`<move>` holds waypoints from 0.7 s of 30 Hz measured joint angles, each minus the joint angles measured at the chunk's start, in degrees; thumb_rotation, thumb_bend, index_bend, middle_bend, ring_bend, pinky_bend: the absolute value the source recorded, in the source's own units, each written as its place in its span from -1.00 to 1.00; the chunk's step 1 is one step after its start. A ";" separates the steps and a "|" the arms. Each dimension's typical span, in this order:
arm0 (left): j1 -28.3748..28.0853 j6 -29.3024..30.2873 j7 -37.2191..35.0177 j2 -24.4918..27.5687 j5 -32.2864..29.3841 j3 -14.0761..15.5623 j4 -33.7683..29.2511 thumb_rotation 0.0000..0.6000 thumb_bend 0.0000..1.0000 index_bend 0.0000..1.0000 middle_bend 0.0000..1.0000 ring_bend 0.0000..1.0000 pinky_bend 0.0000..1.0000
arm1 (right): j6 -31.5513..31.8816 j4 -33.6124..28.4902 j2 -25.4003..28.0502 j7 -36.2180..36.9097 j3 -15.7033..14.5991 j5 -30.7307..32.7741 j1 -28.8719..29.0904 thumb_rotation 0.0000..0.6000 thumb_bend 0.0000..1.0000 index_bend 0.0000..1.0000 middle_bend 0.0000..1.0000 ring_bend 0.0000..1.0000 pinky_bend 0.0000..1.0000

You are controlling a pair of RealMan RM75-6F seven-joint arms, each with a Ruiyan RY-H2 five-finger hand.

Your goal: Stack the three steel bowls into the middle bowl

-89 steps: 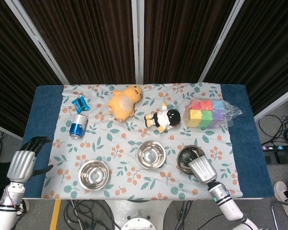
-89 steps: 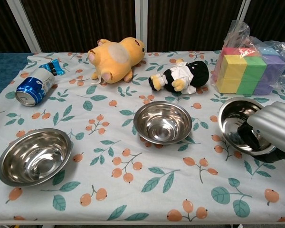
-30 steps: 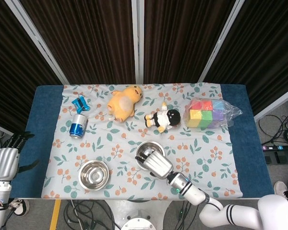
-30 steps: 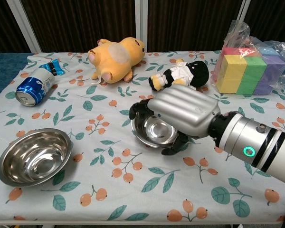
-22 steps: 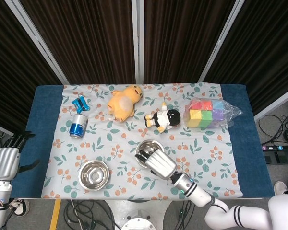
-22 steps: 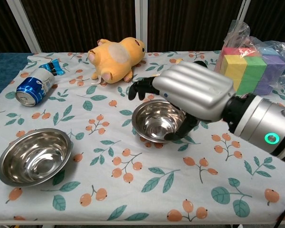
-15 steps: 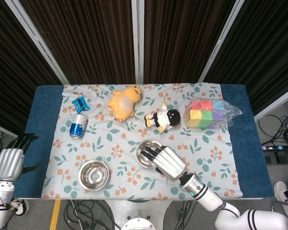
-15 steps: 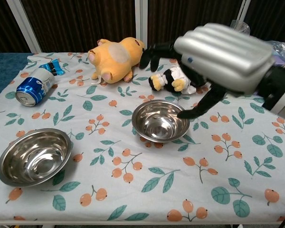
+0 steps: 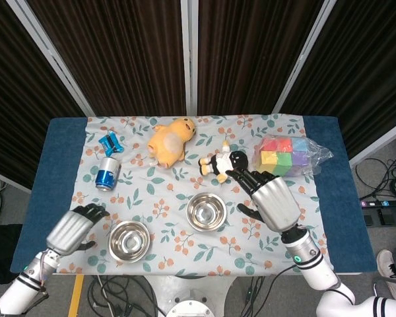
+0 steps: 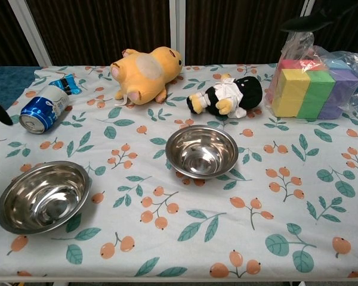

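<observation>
Two steel bowl shapes show on the floral cloth. The middle bowl [image 9: 206, 211] [image 10: 201, 152] seems to have a second bowl nested inside it. The left bowl [image 9: 129, 240] [image 10: 42, 195] sits alone near the front left. My right hand [image 9: 269, 198] hovers to the right of the middle bowl with fingers spread, holding nothing. My left hand [image 9: 72, 229] is just left of the left bowl, apart from it and empty. The chest view catches only dark fingertips [image 10: 310, 21] at its top right and its left edge.
At the back lie a yellow plush [image 9: 169, 140], a black-and-white doll [image 9: 222, 163], a blue can [image 9: 107, 173], a blue wrapper [image 9: 109, 141] and bagged coloured blocks [image 9: 282, 156]. The cloth's front right part is bare.
The right hand carried the right bowl to the middle bowl, let it go and lifted away to the right. The left hand moved in from the table's edge toward the left bowl.
</observation>
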 measured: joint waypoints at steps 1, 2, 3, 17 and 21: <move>-0.78 -1.17 0.31 -0.10 0.53 0.42 0.06 1.00 -0.75 -0.30 -0.26 -0.41 -0.08 | 0.14 -0.10 0.53 0.23 0.30 0.43 -0.14 1.00 -1.00 -0.55 -0.38 -0.02 0.31; -1.49 -2.19 0.52 -0.20 0.91 0.87 0.09 1.00 -0.74 -0.29 -0.26 -0.40 -0.08 | 0.23 -0.11 0.83 0.39 0.48 0.71 -0.24 1.00 -1.00 -0.55 -0.38 -0.02 0.31; -2.21 -3.16 0.89 -0.27 1.27 1.50 0.04 1.00 -0.74 -0.28 -0.25 -0.40 -0.08 | 0.30 -0.09 1.03 0.52 0.59 0.96 -0.32 1.00 -1.00 -0.55 -0.38 -0.02 0.31; 0.63 3.35 -2.81 -1.93 5.85 6.03 3.60 1.00 -0.68 -0.17 -0.14 -0.09 0.15 | -0.36 1.67 0.08 1.12 -0.78 1.75 -0.70 1.00 -1.00 -0.54 -0.38 -0.01 0.31; 1.30 6.41 -5.53 -4.35 9.21 7.33 7.07 1.00 -0.68 -0.17 -0.14 -0.06 0.17 | 0.07 1.01 0.36 0.53 -1.09 1.41 -1.13 1.00 -1.00 -0.54 -0.38 -0.01 0.31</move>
